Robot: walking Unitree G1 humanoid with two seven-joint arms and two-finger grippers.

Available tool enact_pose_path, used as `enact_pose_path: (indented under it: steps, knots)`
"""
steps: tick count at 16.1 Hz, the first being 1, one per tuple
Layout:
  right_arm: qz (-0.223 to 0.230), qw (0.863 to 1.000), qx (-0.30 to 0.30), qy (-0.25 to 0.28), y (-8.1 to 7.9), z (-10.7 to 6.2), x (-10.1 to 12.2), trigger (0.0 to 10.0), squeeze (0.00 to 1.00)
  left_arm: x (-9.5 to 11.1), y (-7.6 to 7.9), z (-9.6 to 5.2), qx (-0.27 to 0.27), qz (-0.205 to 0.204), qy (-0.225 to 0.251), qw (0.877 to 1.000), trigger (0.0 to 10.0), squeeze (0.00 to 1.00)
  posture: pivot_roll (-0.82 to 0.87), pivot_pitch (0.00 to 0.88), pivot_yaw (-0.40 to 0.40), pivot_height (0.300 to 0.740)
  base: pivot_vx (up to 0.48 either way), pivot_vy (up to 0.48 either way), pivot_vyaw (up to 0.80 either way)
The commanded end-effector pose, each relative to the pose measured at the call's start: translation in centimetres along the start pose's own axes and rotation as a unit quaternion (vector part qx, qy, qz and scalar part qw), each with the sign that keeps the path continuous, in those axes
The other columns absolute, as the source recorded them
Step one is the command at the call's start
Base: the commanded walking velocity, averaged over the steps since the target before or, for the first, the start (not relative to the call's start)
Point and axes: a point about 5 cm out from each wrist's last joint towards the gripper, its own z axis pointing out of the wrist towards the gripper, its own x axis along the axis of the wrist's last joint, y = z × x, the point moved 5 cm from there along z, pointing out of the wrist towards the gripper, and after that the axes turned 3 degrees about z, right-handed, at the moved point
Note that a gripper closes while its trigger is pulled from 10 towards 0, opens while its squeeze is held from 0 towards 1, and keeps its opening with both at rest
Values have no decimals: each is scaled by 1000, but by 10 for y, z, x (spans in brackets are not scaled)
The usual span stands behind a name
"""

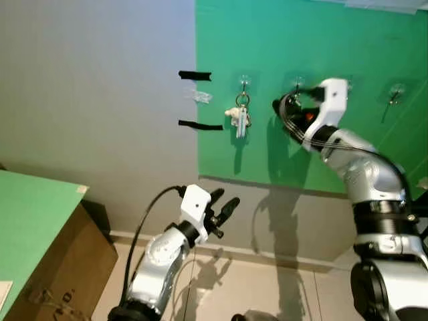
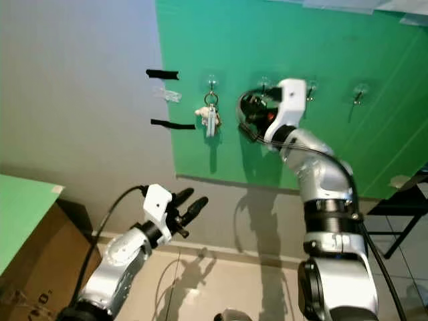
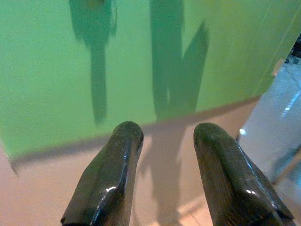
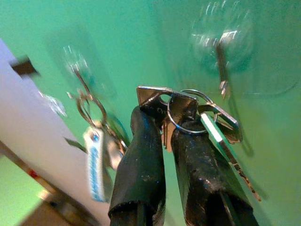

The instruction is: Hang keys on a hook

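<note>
Right hand (image 4: 162, 120) pinches keys (image 4: 197, 115) beside hook (image 4: 221, 66) | hung keyring (image 1: 241, 115) adjacent | left hand (image 1: 224, 207) open, empty

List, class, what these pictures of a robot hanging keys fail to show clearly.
- Eye views: the right gripper is hidden behind its own wrist housing.
- Right wrist view: the clear hook is blurred, so the gap to the key ring is unclear.
- Eye views: the hung keys are too small to count.

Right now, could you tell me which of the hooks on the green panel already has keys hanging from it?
The leftmost hook, nearest the black tape strips, holds a key bunch. The far right hook hangs bare.
</note>
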Motion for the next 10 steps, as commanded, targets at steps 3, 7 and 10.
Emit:
enact_pose_path:
  steps: [3,7,10]
  knots:
    - [113,993,24,33,-2,-2,18,0,0,7,-1,1,-28,-39,11,999,10000,0,-138,0,-61,736,0,0,0]
    - [125,992,12,27,0,-5,11,0,0,25,3,-8,-17,59,85,995,10000,0,-141,0,-60,736,0,0,0]
    - [128,992,9,23,1,-6,10,0,0,15,4,-12,-23,58,73,995,10000,0,-143,0,-60,736,0,0,0]
